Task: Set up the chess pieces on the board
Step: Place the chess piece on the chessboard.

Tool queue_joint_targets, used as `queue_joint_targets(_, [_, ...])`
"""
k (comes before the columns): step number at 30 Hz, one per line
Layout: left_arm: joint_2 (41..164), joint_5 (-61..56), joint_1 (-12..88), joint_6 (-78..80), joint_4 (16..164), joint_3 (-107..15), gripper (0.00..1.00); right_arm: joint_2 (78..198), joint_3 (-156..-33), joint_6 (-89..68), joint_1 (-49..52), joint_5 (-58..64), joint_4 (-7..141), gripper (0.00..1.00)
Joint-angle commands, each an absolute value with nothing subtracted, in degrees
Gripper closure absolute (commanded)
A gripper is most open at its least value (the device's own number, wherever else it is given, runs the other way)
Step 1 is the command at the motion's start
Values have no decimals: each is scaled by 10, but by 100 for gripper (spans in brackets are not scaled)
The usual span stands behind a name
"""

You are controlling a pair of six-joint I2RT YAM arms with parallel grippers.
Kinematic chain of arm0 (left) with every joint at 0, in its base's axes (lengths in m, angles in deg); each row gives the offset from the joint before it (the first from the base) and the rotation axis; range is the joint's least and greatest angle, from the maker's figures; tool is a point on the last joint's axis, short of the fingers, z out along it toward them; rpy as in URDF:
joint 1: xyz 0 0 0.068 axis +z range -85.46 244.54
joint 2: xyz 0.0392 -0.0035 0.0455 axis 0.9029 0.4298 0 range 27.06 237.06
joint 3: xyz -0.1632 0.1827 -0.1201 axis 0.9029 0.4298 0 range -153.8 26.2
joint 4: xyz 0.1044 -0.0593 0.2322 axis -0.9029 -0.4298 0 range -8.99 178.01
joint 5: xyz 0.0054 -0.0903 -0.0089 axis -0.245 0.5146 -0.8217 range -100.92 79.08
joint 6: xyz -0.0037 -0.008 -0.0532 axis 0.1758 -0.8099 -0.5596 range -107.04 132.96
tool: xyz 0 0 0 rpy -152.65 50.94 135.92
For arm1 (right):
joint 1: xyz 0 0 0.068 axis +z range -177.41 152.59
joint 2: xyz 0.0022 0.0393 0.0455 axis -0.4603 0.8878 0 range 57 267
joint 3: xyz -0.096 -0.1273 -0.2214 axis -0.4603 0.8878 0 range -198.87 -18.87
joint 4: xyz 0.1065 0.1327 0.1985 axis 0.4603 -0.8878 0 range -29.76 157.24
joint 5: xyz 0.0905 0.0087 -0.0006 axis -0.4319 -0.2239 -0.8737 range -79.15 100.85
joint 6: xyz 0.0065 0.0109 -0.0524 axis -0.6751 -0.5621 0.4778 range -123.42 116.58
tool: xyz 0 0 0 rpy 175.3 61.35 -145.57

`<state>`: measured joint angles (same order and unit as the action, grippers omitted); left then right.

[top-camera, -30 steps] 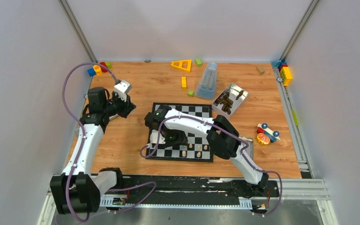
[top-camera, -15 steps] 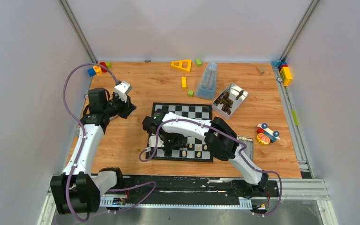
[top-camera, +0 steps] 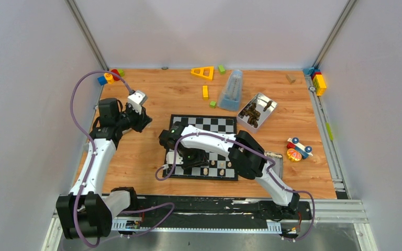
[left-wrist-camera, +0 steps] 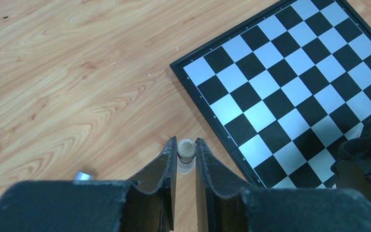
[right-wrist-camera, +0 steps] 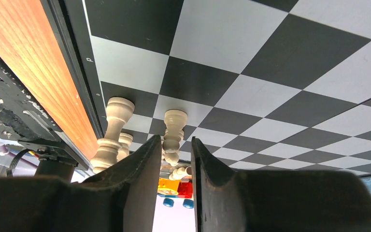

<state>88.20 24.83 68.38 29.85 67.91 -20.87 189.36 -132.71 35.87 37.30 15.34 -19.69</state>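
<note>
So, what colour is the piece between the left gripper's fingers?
Pale cream piece; clearest in the left wrist view.

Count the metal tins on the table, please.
2. One metal tin, holding dark pieces, lies beyond the board's far right corner. What looks like a second tin sits by the board's right edge, mostly hidden under the right arm.
</note>
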Motion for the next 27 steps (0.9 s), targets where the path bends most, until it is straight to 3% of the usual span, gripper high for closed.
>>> queue_joint_targets(1, [872,260,689,302,698,-206,100,1895,-1346,353,377,166,-196,69])
queue_joint_targets(15, [875,281,689,304,697,-209,100,1868,-1361,343,368,168,-180,60])
queue_joint_targets(27, [899,369,689,256,749,-230,100,1796,-1414,330,308,130,-159,58])
